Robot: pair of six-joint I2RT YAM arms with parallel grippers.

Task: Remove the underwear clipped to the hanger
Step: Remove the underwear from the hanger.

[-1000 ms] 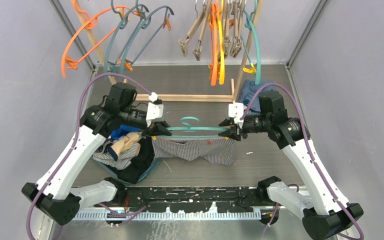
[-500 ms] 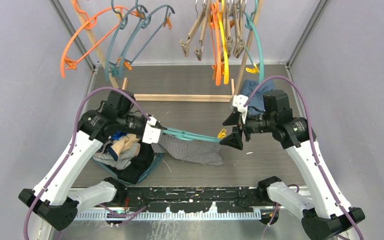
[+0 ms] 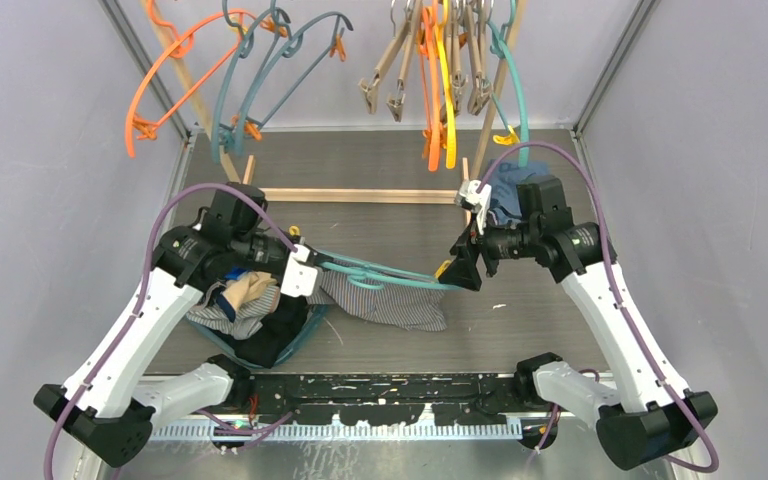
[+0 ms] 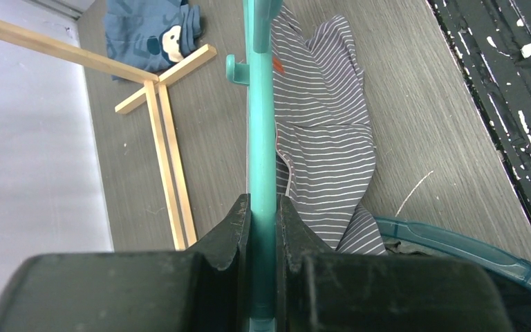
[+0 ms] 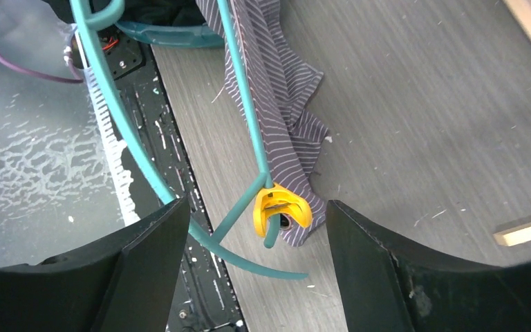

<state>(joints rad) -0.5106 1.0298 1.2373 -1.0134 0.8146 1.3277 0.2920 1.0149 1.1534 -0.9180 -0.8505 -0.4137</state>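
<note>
Above woodgrain table, limp pinstriped underwear, maybe clipped, left fingers pinching thin teal hanger, right fingers spread

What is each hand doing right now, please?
Left hand: closed on the teal hanger.
Right hand: open, gripping nothing.

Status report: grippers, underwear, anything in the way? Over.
Left gripper shut on hanger. Right gripper open by yellow clip. Striped underwear hanging above table from hanger. Nothing in the way.
</note>
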